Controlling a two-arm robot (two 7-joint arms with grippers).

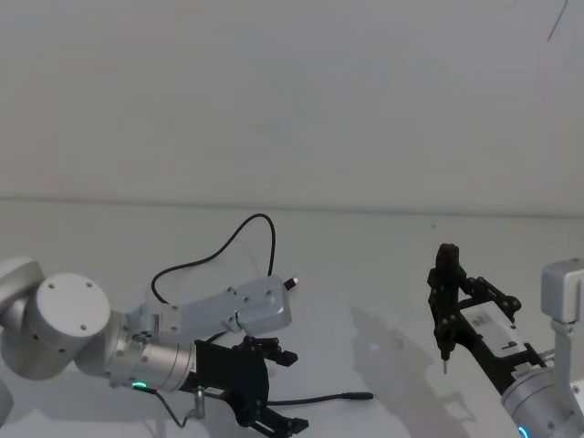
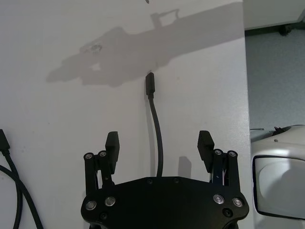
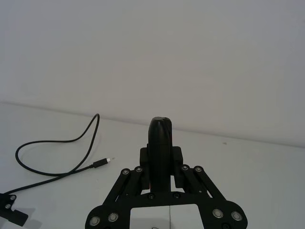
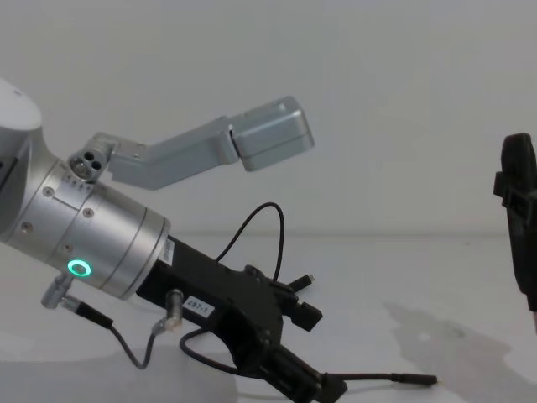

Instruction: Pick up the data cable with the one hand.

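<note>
The data cable [image 1: 260,216] is a thin black cord looping over the white table. One plug [image 1: 290,284] lies behind my left arm and the other plug [image 1: 360,396] lies in front of it. My left gripper [image 1: 290,391], the one hand with the green ring light, sits low over the table and is open. The cable [image 2: 156,119] runs straight out between its fingers [image 2: 112,144], and the plug [image 2: 150,86] lies just past the tips. From the chest, the left gripper [image 4: 323,353] tilts down over the cord [image 4: 377,378]. My right gripper [image 1: 444,265] is raised at the right, shut on a black tool.
The grey camera bracket [image 1: 260,308] on the left wrist hangs over the cable's loop. A short robot wire [image 4: 126,340] dangles under the left wrist. The table edge [image 2: 247,95] runs close beside the left gripper, with floor beyond. A plain wall stands behind.
</note>
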